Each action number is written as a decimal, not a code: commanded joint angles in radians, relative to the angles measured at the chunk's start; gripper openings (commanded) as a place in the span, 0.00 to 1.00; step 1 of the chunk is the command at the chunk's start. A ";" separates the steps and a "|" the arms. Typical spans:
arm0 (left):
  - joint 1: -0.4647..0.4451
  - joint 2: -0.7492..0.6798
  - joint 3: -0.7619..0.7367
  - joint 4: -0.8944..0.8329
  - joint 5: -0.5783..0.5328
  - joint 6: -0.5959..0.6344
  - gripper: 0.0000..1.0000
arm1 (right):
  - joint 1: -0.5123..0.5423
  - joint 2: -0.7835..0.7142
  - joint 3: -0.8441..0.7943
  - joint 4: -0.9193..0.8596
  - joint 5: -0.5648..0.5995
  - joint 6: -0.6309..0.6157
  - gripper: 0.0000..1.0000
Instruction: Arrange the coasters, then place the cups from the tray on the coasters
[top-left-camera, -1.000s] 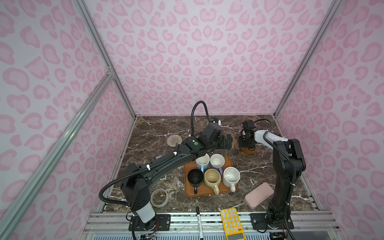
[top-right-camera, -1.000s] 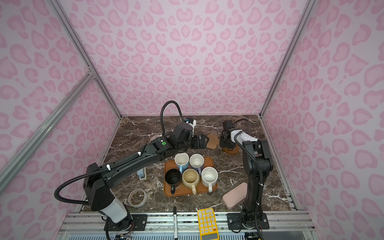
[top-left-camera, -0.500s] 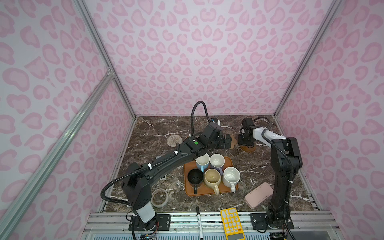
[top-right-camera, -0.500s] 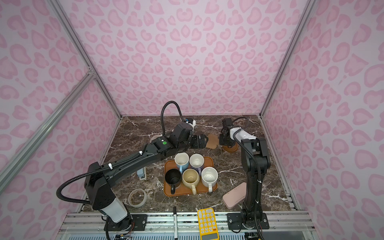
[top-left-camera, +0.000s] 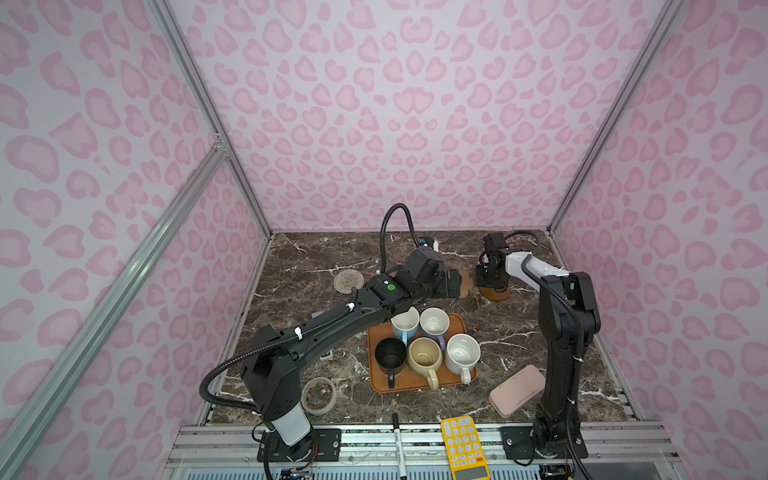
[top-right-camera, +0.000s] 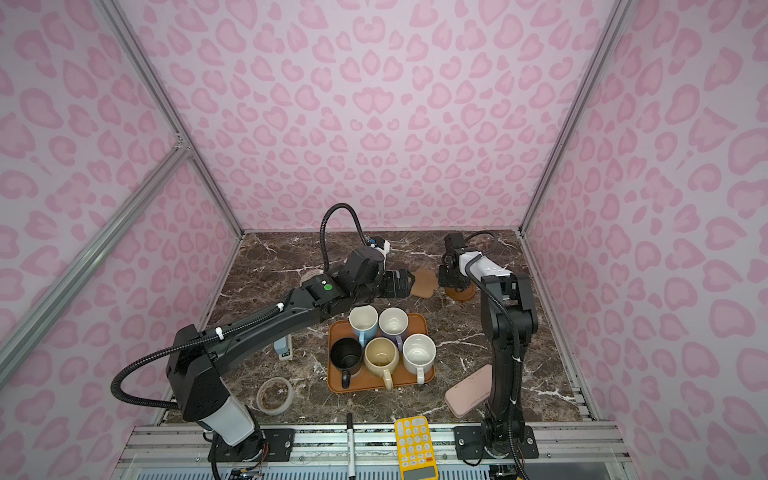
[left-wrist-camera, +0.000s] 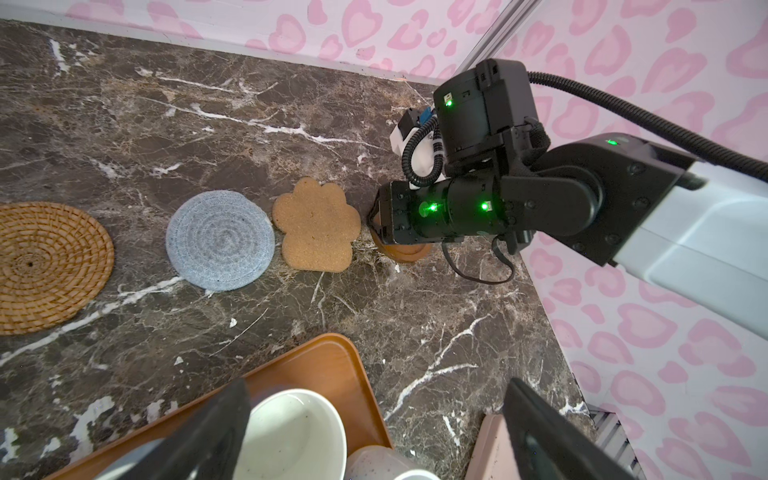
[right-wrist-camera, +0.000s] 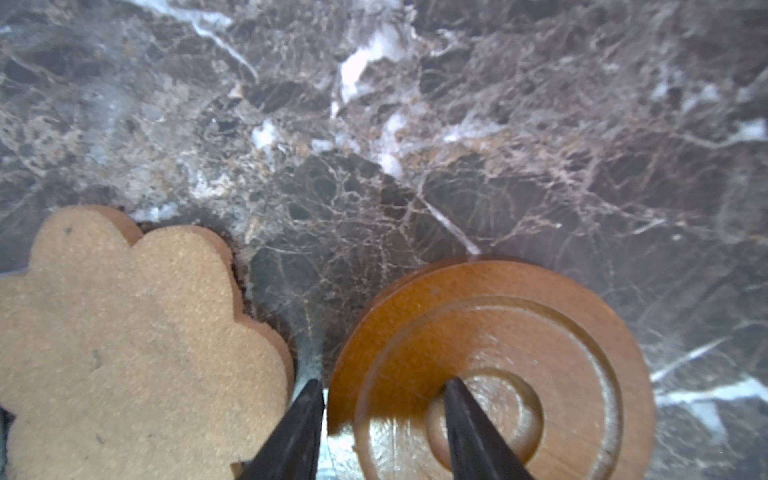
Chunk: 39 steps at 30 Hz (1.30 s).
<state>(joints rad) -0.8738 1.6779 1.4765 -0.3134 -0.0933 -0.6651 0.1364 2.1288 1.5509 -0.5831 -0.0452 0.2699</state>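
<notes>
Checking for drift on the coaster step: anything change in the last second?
Right gripper edged slightly toward the back wall, jaws unchanged astride the wooden coaster rim; the coaster seems to shift with it. Nothing newly grabbed or released. Left gripper open, unmoved by the cork coaster; mugs unmoved on the tray.

Glossy turned-wood coaster (right-wrist-camera: 540, 332); matt, grainy cork coaster (right-wrist-camera: 124, 332); soft grey-blue woven-cord coaster (left-wrist-camera: 220, 241); coiled rattan coaster (left-wrist-camera: 45, 266); smooth orange-brown tray (left-wrist-camera: 324, 357); matt black mug (top-left-camera: 390, 353); polished, veined marble-look counter (left-wrist-camera: 166, 124).
</notes>
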 joint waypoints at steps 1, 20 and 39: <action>0.001 -0.017 -0.007 0.021 -0.014 -0.001 0.97 | 0.001 0.016 -0.009 -0.027 -0.019 -0.001 0.52; 0.016 -0.335 -0.215 0.049 -0.154 0.036 0.97 | 0.070 -0.453 -0.146 -0.106 0.019 -0.036 0.88; 0.079 -0.534 -0.329 -0.265 -0.048 -0.053 0.98 | 0.176 -1.089 -0.617 0.241 -0.335 -0.043 0.98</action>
<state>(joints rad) -0.7959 1.1240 1.1286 -0.4641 -0.1699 -0.6598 0.2962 1.0367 0.9215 -0.3367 -0.2867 0.2279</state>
